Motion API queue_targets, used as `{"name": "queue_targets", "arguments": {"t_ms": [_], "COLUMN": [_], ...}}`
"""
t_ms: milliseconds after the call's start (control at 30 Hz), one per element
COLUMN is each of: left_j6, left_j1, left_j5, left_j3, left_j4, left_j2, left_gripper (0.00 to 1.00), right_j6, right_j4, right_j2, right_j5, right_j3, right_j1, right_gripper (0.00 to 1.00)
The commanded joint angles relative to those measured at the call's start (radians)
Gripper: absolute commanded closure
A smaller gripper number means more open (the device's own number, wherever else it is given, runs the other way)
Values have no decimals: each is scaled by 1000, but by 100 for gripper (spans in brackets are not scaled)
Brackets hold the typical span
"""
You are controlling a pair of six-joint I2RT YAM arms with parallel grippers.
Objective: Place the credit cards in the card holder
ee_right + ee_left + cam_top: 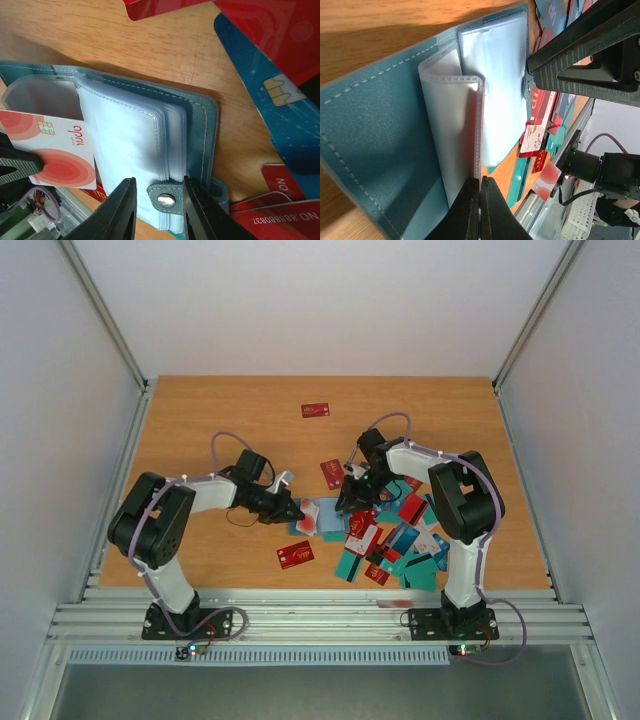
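The card holder lies open on the table, a teal cover with clear sleeves. My left gripper is shut on the edge of one clear sleeve and holds it up from the stack. My right gripper is partly shut, with one jaw on each side of the holder's snap tab. A white card with red circles sits at my left gripper's fingertips; I cannot tell if it is in a pocket. Many credit cards lie piled to the right.
Single red cards lie at the back, behind the right gripper and near the front edge. Red and blue cards lie close beside the holder. The right gripper looms over the holder's far side.
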Motion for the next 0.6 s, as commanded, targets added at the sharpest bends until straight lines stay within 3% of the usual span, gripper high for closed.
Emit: {"name": "queue_targets", "arguments": {"t_ms": [0,567], "left_j6": [23,-4], "left_j1": [-8,-15], "left_j5": [17,11], "left_j3": [24,43], "left_j4": [-5,45], "left_j2": [24,57], "left_gripper": [100,100], "right_j6": [-14,-7], "right_j4": [13,20], "right_j2": [33,36], "right_j5": [6,-20], "right_j3": [-11,-16], "right_j1": [-1,-2], "right_gripper": [72,73]}}
